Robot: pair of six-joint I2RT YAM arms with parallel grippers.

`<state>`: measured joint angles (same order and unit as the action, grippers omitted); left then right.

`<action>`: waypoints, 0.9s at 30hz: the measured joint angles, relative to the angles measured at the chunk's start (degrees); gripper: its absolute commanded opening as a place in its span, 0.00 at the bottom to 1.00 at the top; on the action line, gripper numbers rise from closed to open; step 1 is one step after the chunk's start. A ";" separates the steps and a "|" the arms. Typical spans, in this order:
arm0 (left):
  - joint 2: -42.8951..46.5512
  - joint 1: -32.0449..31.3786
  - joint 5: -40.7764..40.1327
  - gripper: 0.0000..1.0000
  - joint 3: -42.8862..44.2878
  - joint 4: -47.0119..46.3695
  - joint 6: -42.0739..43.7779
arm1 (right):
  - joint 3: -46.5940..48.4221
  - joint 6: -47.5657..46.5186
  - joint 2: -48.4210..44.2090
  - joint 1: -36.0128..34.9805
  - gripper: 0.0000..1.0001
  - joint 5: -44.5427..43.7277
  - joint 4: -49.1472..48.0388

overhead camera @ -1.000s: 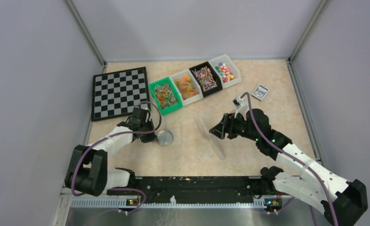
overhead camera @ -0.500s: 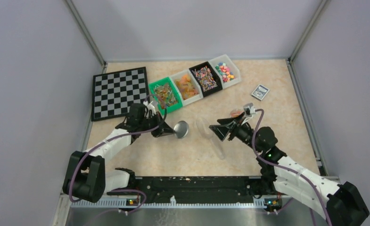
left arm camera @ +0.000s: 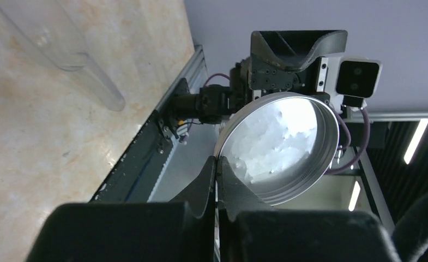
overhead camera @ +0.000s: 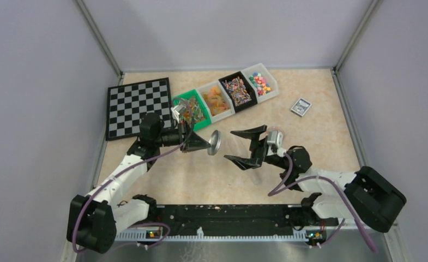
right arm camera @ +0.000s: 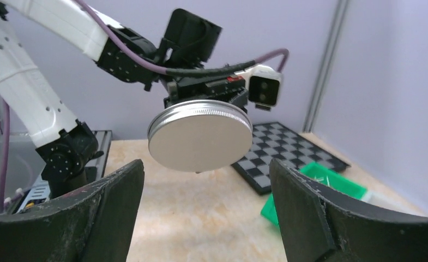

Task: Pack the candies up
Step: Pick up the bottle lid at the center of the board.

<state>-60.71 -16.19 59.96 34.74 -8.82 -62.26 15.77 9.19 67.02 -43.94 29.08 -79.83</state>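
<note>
The candies lie in four bins at the back: a green bin [overhead camera: 190, 112], a clear bin of orange ones [overhead camera: 217, 101], a black bin [overhead camera: 237, 90] and a white bin [overhead camera: 260, 82]. My left gripper [overhead camera: 206, 144] is shut on the rim of a silver metal lid [overhead camera: 215, 143], held on edge above the table. In the left wrist view the fingers [left arm camera: 217, 161] pinch the lid's rim [left arm camera: 277, 144]. My right gripper [overhead camera: 229, 146] is wide open and empty, facing the lid [right arm camera: 200, 143] from the right. A clear scoop [left arm camera: 59, 38] lies on the table.
A chessboard [overhead camera: 138, 106] lies at the back left, against the green bin [right arm camera: 315, 185]. A small card box [overhead camera: 300, 106] sits at the back right. Grey walls close in the table on three sides.
My left gripper has lifted the lid off the table, turned it on edge and carried it right. My right gripper has swung left and up to face it, jaws spread wide.
</note>
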 measured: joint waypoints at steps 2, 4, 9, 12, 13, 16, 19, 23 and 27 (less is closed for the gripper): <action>-0.02 -0.90 1.86 0.00 0.00 -2.47 -2.45 | 1.25 -2.34 2.25 -1.42 0.83 1.18 -2.67; -0.17 -2.01 3.28 0.00 0.00 -4.59 -4.13 | 1.99 -4.15 3.85 -2.62 0.82 1.81 -4.04; -0.66 -4.63 4.66 0.00 -0.87 -9.92 -8.37 | 3.54 -8.98 6.32 -5.20 0.83 1.75 -6.05; -0.72 -5.40 4.68 0.00 -2.14 -11.74 -10.14 | 3.52 -10.84 7.02 -6.19 0.84 0.50 -6.29; -0.83 -5.62 4.66 0.00 -2.51 -12.17 -10.75 | 3.52 -11.74 7.08 -6.62 0.84 -0.35 -6.27; -1.51 -5.97 4.13 0.00 -2.99 -13.51 -12.20 | 3.52 -14.56 7.08 -8.22 0.84 -2.99 -6.36; -1.97 -6.25 3.37 0.00 -3.08 -14.62 -13.25 | 3.52 -16.79 7.08 -9.18 0.85 -5.05 -6.54; -2.38 -6.47 2.99 0.00 -3.15 -16.24 -14.40 | 3.52 -18.27 7.08 -9.27 0.85 -5.20 -7.23; -2.95 -6.49 2.99 0.00 -3.15 -16.63 -14.56 | 3.52 -19.41 6.91 -9.27 0.85 -4.50 -6.58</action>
<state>-63.66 -22.68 62.96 31.59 -25.45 -76.82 19.29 -10.22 73.93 -53.21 24.58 -86.41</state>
